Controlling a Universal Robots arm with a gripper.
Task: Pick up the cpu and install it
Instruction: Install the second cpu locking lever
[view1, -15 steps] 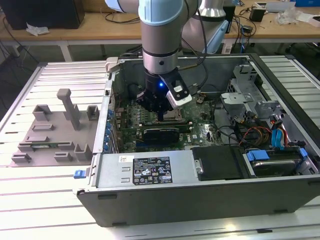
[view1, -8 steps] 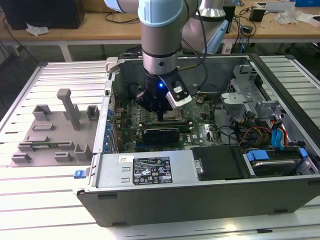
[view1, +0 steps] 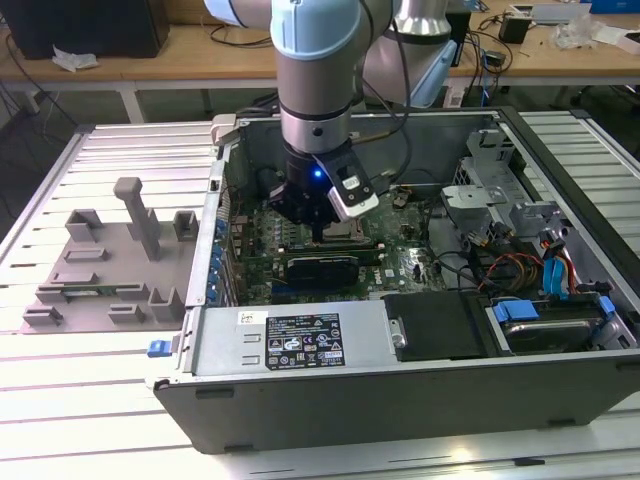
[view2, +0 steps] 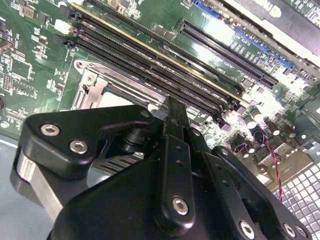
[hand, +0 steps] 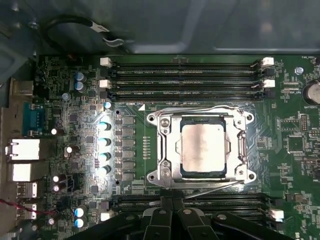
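**CPU seated in its socket**

While the arm reaches into the open steel computer case (view1: 300, 350), the green motherboard (hand: 65, 100) spreads beneath it. The square, matte-silver cpu (hand: 203, 148) lies flat inside the shiny metal socket frame (hand: 165, 150). The black gripper (hand: 172, 212) hovers nearby, fingers closed together, empty.

1. A dark label (view1: 302, 341) with pale print and rows of small symbols sits on the silver housing (view1: 220, 345) at the front of the computer case; its letters are too small to read.
2. A small white sticker (view1: 252, 318) lies just beside that label, its print unreadable.
3. Fine white lettering runs across the green motherboard (hand: 295, 145) in the first wrist view, too small to make out.
4. The cpu (hand: 202, 149) top is washed with glare; any marking cannot be read.
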